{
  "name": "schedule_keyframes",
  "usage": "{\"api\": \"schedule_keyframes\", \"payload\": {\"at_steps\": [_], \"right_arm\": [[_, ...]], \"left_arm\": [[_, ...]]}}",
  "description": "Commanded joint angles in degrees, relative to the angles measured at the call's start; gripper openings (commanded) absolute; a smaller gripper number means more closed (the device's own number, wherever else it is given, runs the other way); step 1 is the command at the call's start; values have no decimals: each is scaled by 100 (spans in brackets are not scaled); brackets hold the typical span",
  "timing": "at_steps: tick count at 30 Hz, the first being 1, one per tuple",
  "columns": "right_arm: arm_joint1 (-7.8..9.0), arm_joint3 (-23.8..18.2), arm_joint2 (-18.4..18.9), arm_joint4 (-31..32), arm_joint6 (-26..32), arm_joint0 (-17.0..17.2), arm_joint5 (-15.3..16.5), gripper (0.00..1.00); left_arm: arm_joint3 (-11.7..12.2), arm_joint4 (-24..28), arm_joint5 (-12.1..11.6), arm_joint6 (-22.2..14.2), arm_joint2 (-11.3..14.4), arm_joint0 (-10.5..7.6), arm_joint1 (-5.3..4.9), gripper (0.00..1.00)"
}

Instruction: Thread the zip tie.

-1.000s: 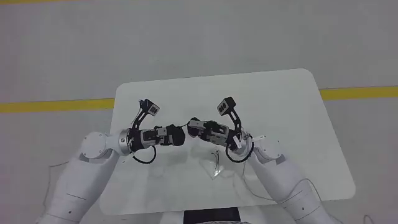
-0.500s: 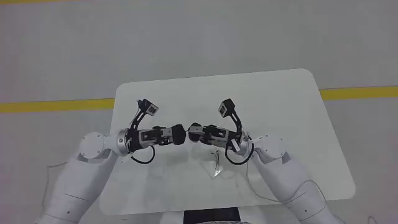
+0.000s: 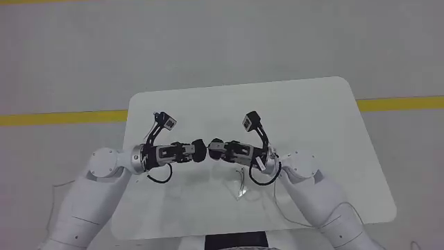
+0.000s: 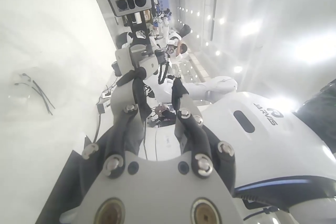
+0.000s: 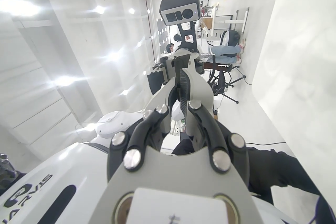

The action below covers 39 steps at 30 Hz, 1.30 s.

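Note:
My two grippers almost meet tip to tip above the middle of the white table (image 3: 312,111). The left gripper (image 3: 201,150) (image 4: 157,83) comes in from the left, its black fingers (image 4: 179,89) spread apart with a gap between them. One of those fingers almost touches the tip of the right gripper (image 3: 214,148). In its own wrist view the right gripper (image 5: 182,72) has its fingers pressed together, a ribbed dark pad showing between them. I cannot make out a zip tie in either gripper. Several black zip ties (image 3: 239,179) (image 4: 39,92) lie on the table just in front of the right arm.
The loose zip ties rest on a clear plastic bag (image 3: 241,189). The table's back half and right side are bare white surface. A yellow floor line (image 3: 388,103) runs behind the table.
The two grippers have stayed close together: the left partly closed its fingers, the right turned a little, and their tips now almost touch. The thin dark strand seen between them earlier is hidden.

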<state>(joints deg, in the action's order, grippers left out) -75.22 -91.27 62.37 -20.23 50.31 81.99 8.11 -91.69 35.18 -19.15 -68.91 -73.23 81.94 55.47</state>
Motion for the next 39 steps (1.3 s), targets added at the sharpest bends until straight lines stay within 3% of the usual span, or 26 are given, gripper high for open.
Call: {"api": "schedule_keyframes", "payload": {"at_steps": [1, 7, 39], "right_arm": [[14, -15, 0, 52, 4, 0, 3, 0], [43, -60, -36, 107, -61, 3, -40, 0], [159, -77, -215, 121, -227, -62, 2, 0]], "left_arm": [[9, -11, 15, -5, 16, -3, -4, 20], [63, -79, 44, -4, 57, -33, -17, 9], [91, -173, 122, 133, 142, -46, -96, 7]]}}
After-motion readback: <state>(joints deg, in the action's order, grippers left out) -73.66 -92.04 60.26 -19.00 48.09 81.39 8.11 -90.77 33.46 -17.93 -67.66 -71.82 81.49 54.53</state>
